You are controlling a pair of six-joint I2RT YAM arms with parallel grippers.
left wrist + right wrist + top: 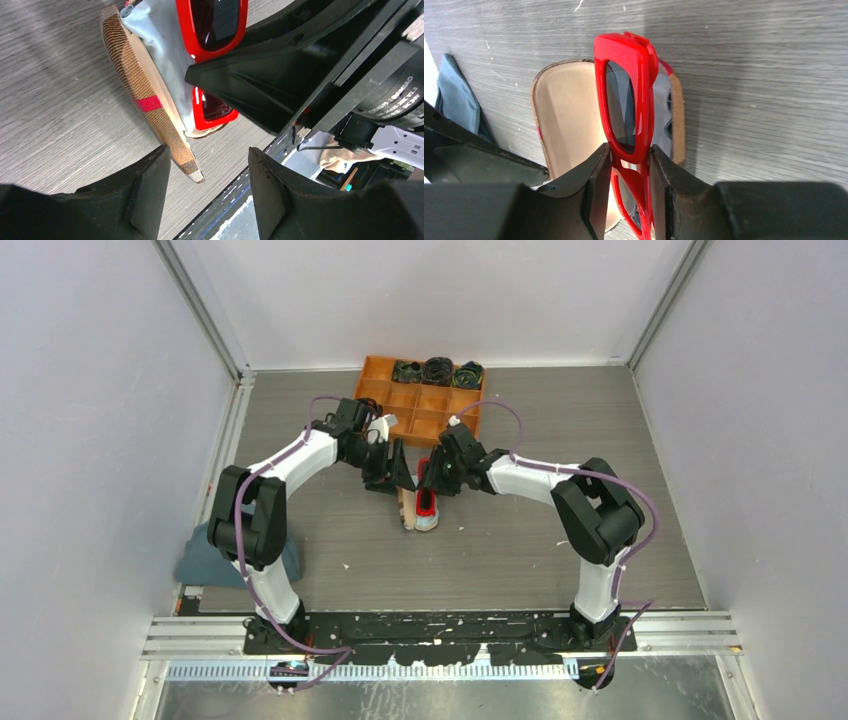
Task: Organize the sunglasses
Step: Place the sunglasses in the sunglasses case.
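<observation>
The red sunglasses (626, 107) are folded and pinched at the bridge between my right gripper's (630, 175) fingers, held on edge over the open plaid case (566, 115). The case lies open on the table with its tan lining up and a light blue cloth (160, 45) inside it. In the top view the sunglasses (428, 498) and case (408, 508) sit mid-table between the arms. My left gripper (210, 185) is open and empty, its left finger (147, 192) close beside the case's plaid lid edge (150, 107). The sunglasses also show in the left wrist view (212, 27).
An orange divided tray (420, 400) stands at the back with dark coiled items in its far compartments. A grey-blue cloth (210, 560) lies at the table's left near edge. The black base rail (440, 625) runs along the front.
</observation>
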